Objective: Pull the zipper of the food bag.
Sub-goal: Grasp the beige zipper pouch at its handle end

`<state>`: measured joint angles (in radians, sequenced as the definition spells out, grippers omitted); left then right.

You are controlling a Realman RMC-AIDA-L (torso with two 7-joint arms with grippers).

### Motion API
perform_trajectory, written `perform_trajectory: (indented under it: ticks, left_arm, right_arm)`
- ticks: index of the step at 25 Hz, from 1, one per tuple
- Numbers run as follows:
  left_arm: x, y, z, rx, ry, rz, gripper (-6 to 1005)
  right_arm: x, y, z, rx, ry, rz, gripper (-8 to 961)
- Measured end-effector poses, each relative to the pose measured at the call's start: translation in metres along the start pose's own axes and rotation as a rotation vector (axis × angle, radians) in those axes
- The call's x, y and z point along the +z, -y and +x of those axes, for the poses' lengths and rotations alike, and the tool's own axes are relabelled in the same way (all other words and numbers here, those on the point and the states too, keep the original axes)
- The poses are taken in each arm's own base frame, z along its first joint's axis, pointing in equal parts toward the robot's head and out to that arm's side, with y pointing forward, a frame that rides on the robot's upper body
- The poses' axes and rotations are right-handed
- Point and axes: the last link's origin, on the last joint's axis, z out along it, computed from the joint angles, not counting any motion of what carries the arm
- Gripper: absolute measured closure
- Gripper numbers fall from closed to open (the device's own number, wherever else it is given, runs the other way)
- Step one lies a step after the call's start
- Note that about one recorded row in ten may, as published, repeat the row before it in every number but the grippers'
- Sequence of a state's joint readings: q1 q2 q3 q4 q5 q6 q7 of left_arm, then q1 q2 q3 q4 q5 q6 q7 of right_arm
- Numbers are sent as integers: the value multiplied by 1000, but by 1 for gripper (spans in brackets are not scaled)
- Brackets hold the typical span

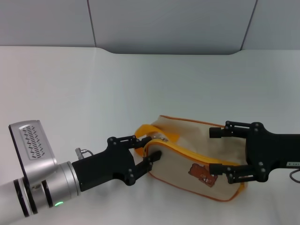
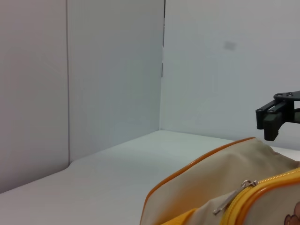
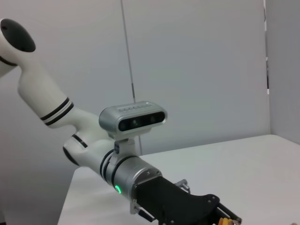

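Observation:
The beige food bag (image 1: pixel 187 164) lies on the white table, bear print facing me. Its yellow-orange zipper (image 1: pixel 187 151) runs along the top edge, with the silver pull tab (image 1: pixel 163 138) at the bag's left end beside the strap handle (image 1: pixel 145 129). My left gripper (image 1: pixel 144 151) is open, its fingers astride that left end, close to the tab. My right gripper (image 1: pixel 212 151) is open, its fingers above the bag's right part. The left wrist view shows the bag (image 2: pixel 220 164), the zipper (image 2: pixel 267 185), the tab (image 2: pixel 232 199) and a right finger (image 2: pixel 276 117) beyond.
The white table (image 1: pixel 140 79) stretches back to grey wall panels (image 1: pixel 164 23). The right wrist view shows my left arm (image 3: pixel 131 173) with its wrist camera. A thin cable (image 1: pixel 295 176) hangs at the right edge.

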<state>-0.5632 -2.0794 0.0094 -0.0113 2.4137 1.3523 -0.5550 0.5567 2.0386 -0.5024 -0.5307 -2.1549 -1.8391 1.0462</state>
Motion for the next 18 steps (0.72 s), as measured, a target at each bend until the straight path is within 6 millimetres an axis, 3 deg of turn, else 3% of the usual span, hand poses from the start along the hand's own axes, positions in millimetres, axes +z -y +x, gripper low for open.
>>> perform_trajectory:
  ticks: [10,18]
  left_arm:
    - [-11,-3,-4,-11,-36,47,688]
    - [-14,-7,0,23,-78,51,814]
  right_arm:
    - [-9,2,-2,-2,59,68,123]
    - [-17,4,-7,-29,153,159,123]
